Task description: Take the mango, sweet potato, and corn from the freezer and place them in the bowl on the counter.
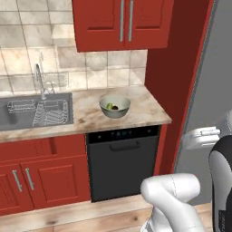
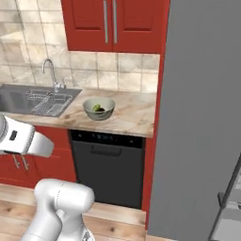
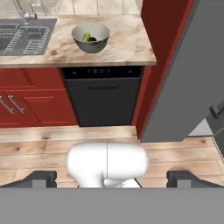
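Above the wooden floor, the gripper (image 3: 111, 179) is held wide open and empty.
On the worktop (image 3: 127, 43), well apart from it, the pale grey-green bowl (image 3: 90, 37) is seen with a green item and the dark sweet potato (image 1: 115, 108) inside. The sweet potato is judged firm, light and best pinched across its stubby middle. The grey freezer (image 2: 202, 117) stands alongside.

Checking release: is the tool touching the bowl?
Apart. In the hand view the open tool sits low over the floor, the bowl far off on the counter.
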Controlling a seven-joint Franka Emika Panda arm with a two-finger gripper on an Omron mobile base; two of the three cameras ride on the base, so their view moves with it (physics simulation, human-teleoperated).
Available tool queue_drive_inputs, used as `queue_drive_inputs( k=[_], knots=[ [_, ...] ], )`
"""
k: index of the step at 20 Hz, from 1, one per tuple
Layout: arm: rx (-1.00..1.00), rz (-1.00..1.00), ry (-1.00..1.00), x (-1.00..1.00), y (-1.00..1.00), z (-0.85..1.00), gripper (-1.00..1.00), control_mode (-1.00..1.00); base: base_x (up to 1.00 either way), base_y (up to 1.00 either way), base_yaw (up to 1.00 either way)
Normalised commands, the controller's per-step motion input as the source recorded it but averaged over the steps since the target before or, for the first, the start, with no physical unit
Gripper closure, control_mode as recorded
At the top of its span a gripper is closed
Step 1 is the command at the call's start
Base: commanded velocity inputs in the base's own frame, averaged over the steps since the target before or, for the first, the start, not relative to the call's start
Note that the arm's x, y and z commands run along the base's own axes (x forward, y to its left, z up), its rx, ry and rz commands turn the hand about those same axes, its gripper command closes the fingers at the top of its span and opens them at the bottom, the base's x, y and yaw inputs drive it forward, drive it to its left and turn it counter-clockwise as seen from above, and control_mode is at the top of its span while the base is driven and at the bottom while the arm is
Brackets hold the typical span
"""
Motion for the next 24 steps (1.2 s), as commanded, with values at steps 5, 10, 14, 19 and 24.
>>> queue_drive_inputs(
  k=[5,10,14,19,24],
  knots=[
    [0.00,0.00,0.00,0.00,0.00,0.00,-1.00,1.00,0.00,-0.95,-0.01],
    [0.00,0.00,0.00,0.00,0.00,0.00,-1.00,1.00,0.15,-0.87,0.00],
    [0.00,0.00,0.00,0.00,0.00,0.00,-1.00,1.00,0.37,-0.73,0.00],
    [0.00,0.00,0.00,0.00,0.00,0.00,-1.00,1.00,0.57,-0.69,0.00],
    [0.00,0.00,0.00,0.00,0.00,0.00,-1.00,1.00,0.70,-0.57,0.00]
  ],
)
